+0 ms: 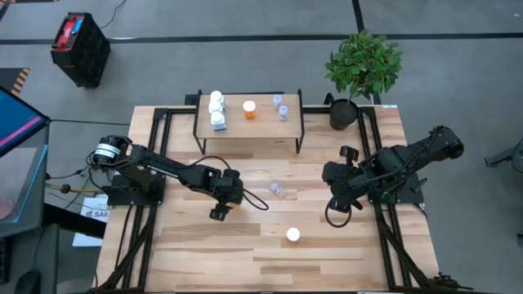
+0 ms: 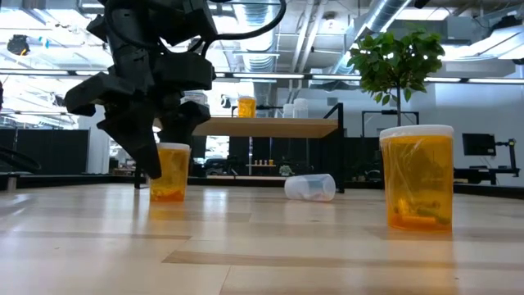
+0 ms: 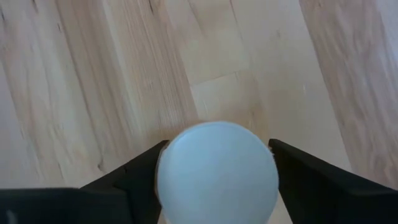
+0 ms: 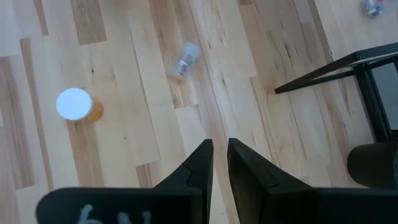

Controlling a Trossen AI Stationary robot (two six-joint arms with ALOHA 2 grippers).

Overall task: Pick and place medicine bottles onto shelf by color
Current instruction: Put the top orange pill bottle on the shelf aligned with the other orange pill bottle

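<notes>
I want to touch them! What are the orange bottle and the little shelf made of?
The orange bottle looks like see-through plastic with a white cap; light shines through it. The shelf seems to have a pale matte wooden top, showing grain, on thin black legs, probably metal.

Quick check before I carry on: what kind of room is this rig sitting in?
Probably a robotics lab or workshop in an industrial-style space: exposed ceiling ducts and strip lights overhead, a monitor at the back, and a slatted wooden table with a potted plant.
</notes>
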